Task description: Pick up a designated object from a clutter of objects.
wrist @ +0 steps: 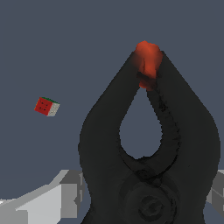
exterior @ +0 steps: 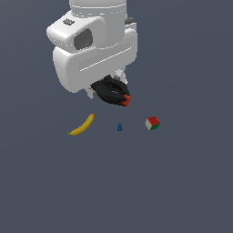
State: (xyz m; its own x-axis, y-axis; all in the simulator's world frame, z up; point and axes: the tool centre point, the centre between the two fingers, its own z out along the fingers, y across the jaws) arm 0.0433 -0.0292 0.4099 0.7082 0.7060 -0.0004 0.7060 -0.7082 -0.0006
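Note:
The black spring clamp with its red-orange tip hangs under the white arm, between the fingers of my gripper. In the wrist view the clamp fills the picture with its red tip pointing away from the camera. The grey fingers press on both its sides. My gripper is shut on it. The clamp appears raised above the floor, apart from the other items.
A yellow banana, a tiny blue piece and a red-white-green cube lie in a row on the dark grey floor below the clamp. The cube also shows in the wrist view.

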